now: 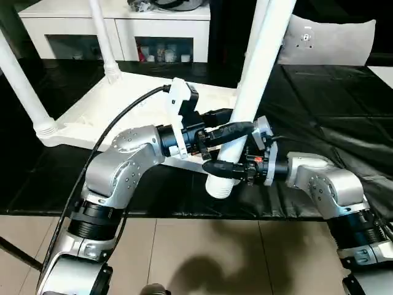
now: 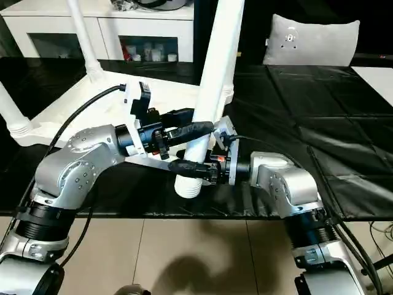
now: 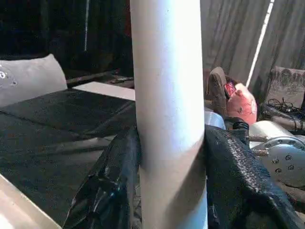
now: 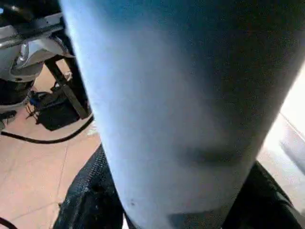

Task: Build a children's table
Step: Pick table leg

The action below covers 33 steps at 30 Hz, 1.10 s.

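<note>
Nearest the robot, the long round tapered white plastic leg (image 1: 255,86) is held up in the air over the black-covered work surface (image 1: 344,117), its ribbed thick end (image 1: 218,184) hanging just inside the front edge. The left gripper (image 1: 228,130) is clamped on the leg above the right gripper (image 1: 222,167), which sits around it near the thick end, though I cannot tell whether that one is gripping firmly. Judging by the hollow plastic, the leg should be light and stiff but smooth and prone to slipping or twisting; taking it low, near the thick end, gives the best control for steering it into a socket. The left wrist view shows black finger pads (image 3: 114,186) pressed on both sides of the leg. Beyond lies the white rectangular plastic tabletop (image 1: 116,104), upside down, with other white legs (image 1: 24,92) already standing in its corners; behind it stands a white low cabinet (image 1: 123,27).
</note>
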Tool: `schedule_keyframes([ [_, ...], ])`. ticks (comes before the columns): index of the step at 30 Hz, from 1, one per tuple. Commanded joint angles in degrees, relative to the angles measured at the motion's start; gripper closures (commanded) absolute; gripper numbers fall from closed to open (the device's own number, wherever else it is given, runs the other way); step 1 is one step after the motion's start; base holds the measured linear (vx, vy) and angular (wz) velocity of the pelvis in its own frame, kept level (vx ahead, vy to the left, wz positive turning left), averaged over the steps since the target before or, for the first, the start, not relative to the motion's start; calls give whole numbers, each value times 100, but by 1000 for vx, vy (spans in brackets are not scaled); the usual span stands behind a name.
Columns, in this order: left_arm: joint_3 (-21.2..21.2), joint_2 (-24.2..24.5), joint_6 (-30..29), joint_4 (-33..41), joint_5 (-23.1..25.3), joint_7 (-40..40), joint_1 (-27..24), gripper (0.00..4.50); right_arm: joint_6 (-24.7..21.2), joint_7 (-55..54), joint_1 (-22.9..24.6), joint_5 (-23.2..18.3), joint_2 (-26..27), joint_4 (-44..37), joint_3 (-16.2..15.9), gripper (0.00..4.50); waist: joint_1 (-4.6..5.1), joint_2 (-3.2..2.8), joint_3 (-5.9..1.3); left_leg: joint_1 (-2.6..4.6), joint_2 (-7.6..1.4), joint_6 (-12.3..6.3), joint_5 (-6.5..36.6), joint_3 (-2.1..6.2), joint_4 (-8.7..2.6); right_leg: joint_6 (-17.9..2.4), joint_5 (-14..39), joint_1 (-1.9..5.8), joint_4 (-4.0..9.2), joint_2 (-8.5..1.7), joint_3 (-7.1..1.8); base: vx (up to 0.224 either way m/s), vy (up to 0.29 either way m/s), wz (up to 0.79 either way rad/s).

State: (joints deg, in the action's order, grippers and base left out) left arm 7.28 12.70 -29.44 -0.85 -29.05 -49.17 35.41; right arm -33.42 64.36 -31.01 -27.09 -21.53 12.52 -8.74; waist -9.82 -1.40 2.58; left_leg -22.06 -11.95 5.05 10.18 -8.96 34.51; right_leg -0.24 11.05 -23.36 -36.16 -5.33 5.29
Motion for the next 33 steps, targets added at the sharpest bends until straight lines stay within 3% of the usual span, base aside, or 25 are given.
schedule_keyframes([
  [1, 56, 26, 118, 63, 78, -32, 45, 271, -7, 19, -14, 29, -14, 47, -47, 252, -7, 96, -428, 37, -79, -161, 466, -43, -343, -1136, 440, 370, 352, -281, -266, 0, 0, 0],
  [7, 106, 65, 126, 86, 115, -63, 28, 271, 116, -120, 24, 136, 46, 111, -47, 254, -6, 82, -428, 43, -76, -161, 491, -44, -341, -1161, 430, 364, 351, -278, -266, 0, 0, 0],
  [8, 120, 90, 137, 84, 142, -83, 13, 271, -17, -128, 1, 30, 81, 136, 46, 199, -2, 81, -431, 46, -81, -165, 501, -40, -344, -1169, 424, 366, 349, -277, -265, 0, 0, 0],
  [15, 54, 95, 138, 77, 139, -77, 27, 271, -8, 109, 65, -41, -84, -52, 82, 140, -14, 81, -435, 48, -84, -161, 492, -40, -338, -1193, 342, 370, 340, -276, -265, 0, 0, 0],
  [25, 20, 64, 166, 29, 150, -76, 56, 271, 69, 172, 50, -71, -131, -22, 178, 136, -15, 82, -437, 39, -80, -196, 463, -40, -330, -1211, 348, 373, 338, -276, -262, 0, 0, 0],
  [26, 19, 61, 166, 26, 147, -78, 61, 271, 87, 154, 43, -68, -117, -3, 184, 163, -14, 85, -439, 41, -81, -197, 450, -41, -328, -1221, 323, 373, 336, -276, -262, 0, 0, 0],
  [29, 21, 59, 166, 12, 146, -87, 71, 271, 141, 132, 22, -49, -82, 65, 183, 170, -16, 84, -439, 38, -77, -211, 447, -41, -326, -1232, 309, 374, 335, -275, -260, 0, 0, 0],
  [31, 21, 59, 168, 9, 149, -85, 73, 271, 138, 133, 22, -49, -79, 65, 178, 205, -14, 81, -437, 40, -79, -211, 460, -41, -327, -1237, 322, 371, 336, -273, -259, 0, 0, 0],
  [33, 15, 56, 170, -9, 152, -79, 87, 271, 133, 116, 14, -39, -69, 77, 170, 213, -16, 80, -438, 44, -82, -193, 499, -40, -330, -1228, 376, 373, 342, -279, -261, 0, 0, 0],
])
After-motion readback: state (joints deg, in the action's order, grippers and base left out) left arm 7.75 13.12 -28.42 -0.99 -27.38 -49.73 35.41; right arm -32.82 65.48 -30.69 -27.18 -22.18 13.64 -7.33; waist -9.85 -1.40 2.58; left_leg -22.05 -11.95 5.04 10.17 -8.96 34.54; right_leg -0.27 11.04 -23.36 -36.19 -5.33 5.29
